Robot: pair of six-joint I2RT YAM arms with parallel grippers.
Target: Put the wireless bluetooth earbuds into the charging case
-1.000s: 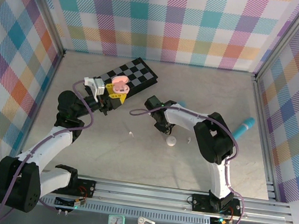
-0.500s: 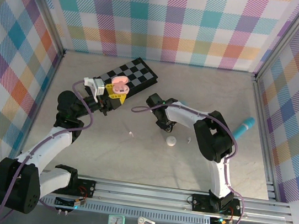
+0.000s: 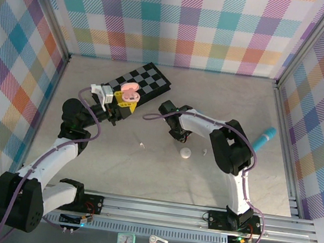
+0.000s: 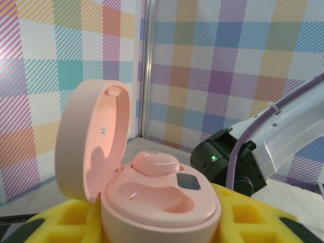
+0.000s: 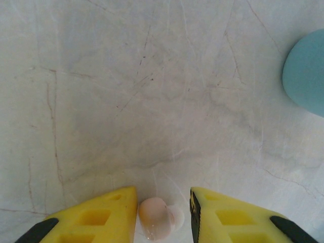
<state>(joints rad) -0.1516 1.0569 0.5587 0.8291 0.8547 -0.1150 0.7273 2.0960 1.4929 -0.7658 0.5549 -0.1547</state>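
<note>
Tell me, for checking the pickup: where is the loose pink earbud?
In the right wrist view, the pink earbud lies on the table between the right gripper's fingers; the left gripper holds the pink case.

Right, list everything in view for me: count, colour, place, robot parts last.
Charging case: one, pink, lid open, gripped in the left jaws.
Seated earbud: one, pink, in the case's far pocket.
Loose earbud: one, pale pink, on the table between the right jaws.
Round object: one, white, mid-table.
Tiny pieces: two, white, either side of the round object; too small to identify.
Cylinder: one, teal, table's right side.
Partial shape: one, teal, at the right wrist view's right edge.
Checkered board: one, black-and-white, far left of centre.
Arms: two, white and black, left, right.
Jaws: two pairs, yellow fingers; left shut on the case, right open.
</note>
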